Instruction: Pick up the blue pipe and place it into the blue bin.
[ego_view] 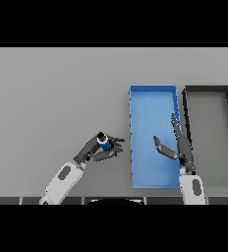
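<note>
- My left hand [100, 149] has its fingers and thumb curled round the blue pipe [104, 143], a short blue piece with a dark cap at its upper end, which stands out above my fingers.
- The pipe sits in my grasp just to the left of the blue bin [153, 90], near its left wall but not yet over it. I cannot tell whether the pipe is clear of the table [52, 93] or resting on it.
- I judge the pick-up to be done or nearly so, and the carry to the bin is the step in hand.
- My right hand [181, 145] is over the right side of the blue bin with fingers straight and thumb spread out to the left; it holds nothing. It hangs above the part of the bin nearest its right wall.
- A dark grey bin [208, 89] lies just beside the blue one on the right. It is not the target, and the pipe must not go that far.
- The next move calls for me to lift the pipe high enough to clear the blue bin's left wall, then carry it rightward until it is over the bare blue floor.
- The left half of the bin is unobstructed, so I can set the pipe down there without meeting my right hand.
- Only once the pipe is inside the walls should my fingers loosen; opening early would drop it on the table outside the bin.
</note>
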You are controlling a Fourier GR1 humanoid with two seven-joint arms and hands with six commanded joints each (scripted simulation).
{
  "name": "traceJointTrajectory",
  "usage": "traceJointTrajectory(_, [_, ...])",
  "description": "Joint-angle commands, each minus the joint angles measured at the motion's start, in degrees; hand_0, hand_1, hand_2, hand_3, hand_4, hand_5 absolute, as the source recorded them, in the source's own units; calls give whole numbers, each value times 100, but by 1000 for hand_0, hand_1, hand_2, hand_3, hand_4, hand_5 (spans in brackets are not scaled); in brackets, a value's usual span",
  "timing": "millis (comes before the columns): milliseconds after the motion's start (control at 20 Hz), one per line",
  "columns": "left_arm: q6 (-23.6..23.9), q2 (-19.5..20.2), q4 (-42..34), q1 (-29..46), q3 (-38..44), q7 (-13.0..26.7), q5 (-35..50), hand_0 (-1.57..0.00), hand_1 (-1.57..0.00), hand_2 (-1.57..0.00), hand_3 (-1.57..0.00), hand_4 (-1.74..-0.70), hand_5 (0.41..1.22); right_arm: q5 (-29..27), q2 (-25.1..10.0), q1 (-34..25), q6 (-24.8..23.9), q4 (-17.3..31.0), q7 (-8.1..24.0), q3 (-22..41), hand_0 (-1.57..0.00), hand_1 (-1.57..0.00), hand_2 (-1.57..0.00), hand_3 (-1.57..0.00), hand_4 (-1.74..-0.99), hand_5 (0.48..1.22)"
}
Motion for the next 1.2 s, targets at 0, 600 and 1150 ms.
traceJointTrajectory(0, [-9,-7,-131,6,-16,82,-1,-1528,-1535,-1540,-1539,-1468,1207,36,-28,42,-4,-78,-67,15,1,1,1,1,-1220,638])
traceJointTrajectory(600, [-453,-126,-850,-234,12,805,-22,-1568,-1569,-1569,-1569,-1466,1220,398,63,426,-293,-332,-232,127,1,1,1,1,-1141,643])
traceJointTrajectory(1150, [-684,-346,-799,-188,124,838,-263,-1571,-1571,-1571,-1571,-1467,1221,-298,384,1644,-43,-2261,12,497,1,-25,-106,-1,-1209,609])
